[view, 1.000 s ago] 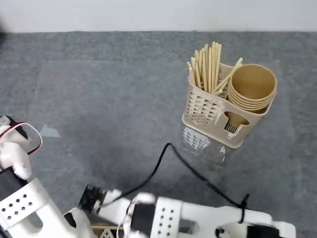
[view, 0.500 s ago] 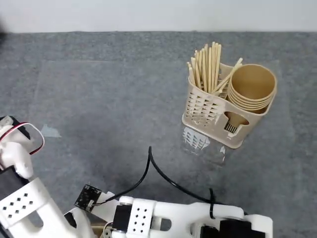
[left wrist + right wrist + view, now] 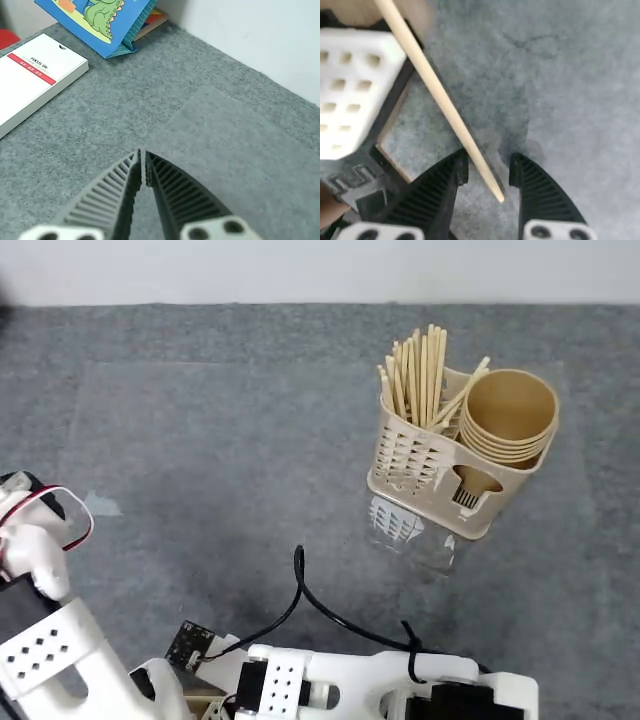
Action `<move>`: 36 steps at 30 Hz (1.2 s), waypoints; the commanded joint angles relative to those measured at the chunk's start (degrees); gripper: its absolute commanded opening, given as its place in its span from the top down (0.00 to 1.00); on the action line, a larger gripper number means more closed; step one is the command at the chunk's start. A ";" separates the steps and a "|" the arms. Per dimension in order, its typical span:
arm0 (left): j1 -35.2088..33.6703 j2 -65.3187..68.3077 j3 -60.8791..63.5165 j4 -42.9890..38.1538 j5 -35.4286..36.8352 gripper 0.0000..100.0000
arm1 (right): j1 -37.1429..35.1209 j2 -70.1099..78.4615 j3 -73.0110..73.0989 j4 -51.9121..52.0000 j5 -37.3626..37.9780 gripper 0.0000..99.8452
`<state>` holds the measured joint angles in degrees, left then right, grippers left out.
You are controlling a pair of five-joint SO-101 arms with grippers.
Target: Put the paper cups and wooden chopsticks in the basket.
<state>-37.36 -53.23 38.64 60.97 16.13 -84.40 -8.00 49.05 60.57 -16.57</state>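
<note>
Fingers [image 3: 440, 190] of right gripper [image 3: 489, 159] narrowly parted, one wooden chopstick [image 3: 435, 95] between them.
Left gripper [image 3: 142, 156] pressed closed; basket [image 3: 415, 465] near bench [image 3: 200, 440] far right corner.

Bright, even light on the bench [image 3: 220, 440]; the basket [image 3: 410, 458] leaves a pale reflection just beside it (shadows are soft).
</note>
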 commanded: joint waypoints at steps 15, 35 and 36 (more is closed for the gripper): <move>0.44 -1.23 -0.40 0.44 -1.23 0.98 | 8.13 -1.89 -0.09 6.90 0.18 0.99; 0.79 -1.23 0.48 0.53 -1.23 0.98 | 34.24 -28.00 0.18 19.56 9.58 0.99; 0.79 -1.23 0.75 0.44 -1.23 0.98 | 35.38 -27.03 0.18 18.77 10.37 0.99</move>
<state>-37.01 -53.23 39.60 60.97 15.25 -53.01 -35.60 50.29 80.18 -8.75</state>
